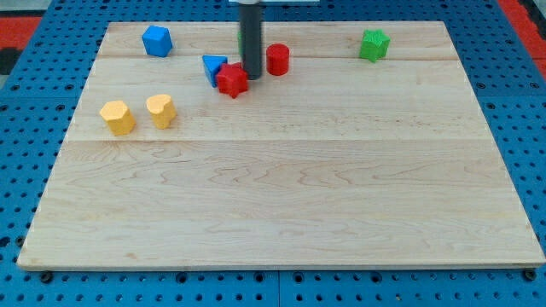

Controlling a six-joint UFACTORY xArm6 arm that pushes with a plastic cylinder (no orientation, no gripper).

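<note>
Nearest the camera lay the bare lower stretch of the pale wooden board (281, 213), a surface of light planks resting on a blue pegboard (17, 170) dotted with holes. Farther up, toward the view's left, two yellow blocks sat side by side and just apart: a yellow rounded block (118, 117) on the outside and a yellow heart-like block (160, 110) to its right. Beyond them, near the middle of the board, a red star-shaped block (232, 80) lay touching a blue triangular block (214, 67) on its left. The straight dark rod came down from the view's top, and my tip (252, 78) stood just at the right edge of the red star-shaped block, seemingly touching it, though contact could not be told for certain. A red cylinder block (277, 59) stood just to the right of the rod, slightly farther back. The arm carried no hand, so there was no opening or hold to tell of. Farthest away, a blue angular block (157, 40) sat near the board's top left, and a green star-like block (374, 44) sat well apart toward the top right.
</note>
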